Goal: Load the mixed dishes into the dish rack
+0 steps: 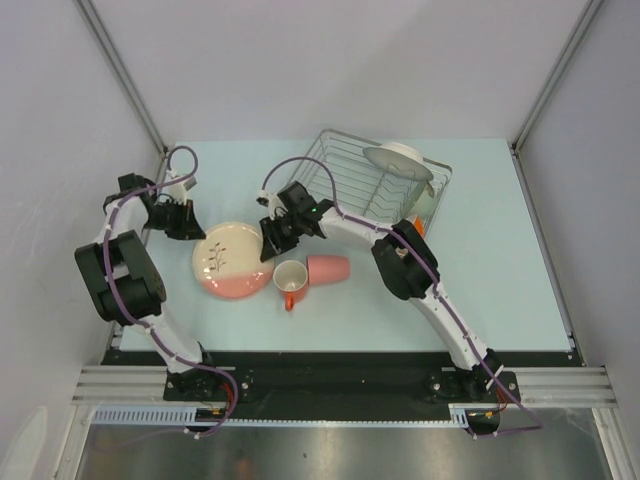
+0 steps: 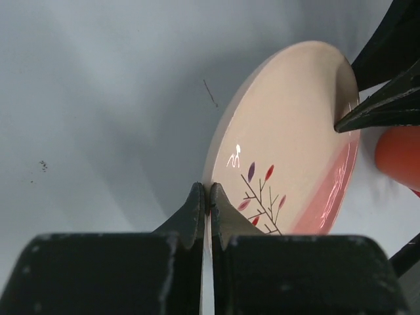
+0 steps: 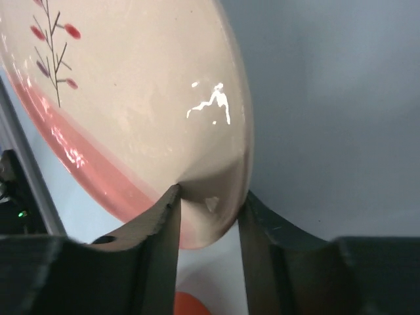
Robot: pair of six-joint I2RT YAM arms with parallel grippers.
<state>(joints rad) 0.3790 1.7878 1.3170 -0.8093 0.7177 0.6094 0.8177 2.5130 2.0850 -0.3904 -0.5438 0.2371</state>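
The pink plate [image 1: 232, 262] is being gripped from both sides. Its left edge is pinched by the left gripper [image 2: 207, 194], whose fingers are squeezed almost together on the thin rim. Its right edge is between the closing fingers of the right gripper [image 3: 209, 197]. The orange mug [image 1: 290, 278] and the pink tumbler [image 1: 328, 268] are seen just right of the plate. The dish rack [image 1: 345, 172] is set farther back, to the plate's right.

Left of table centre: pink plate [image 1: 232, 260], cream face with pink crescent and twig motif. Just right of it: orange mug [image 1: 290, 276], orange handle, upright, against pink tumbler [image 1: 330, 268] lying sideways. Toward far edge: wire dish rack [image 1: 342, 168] holding whitish plate [image 1: 398, 160].
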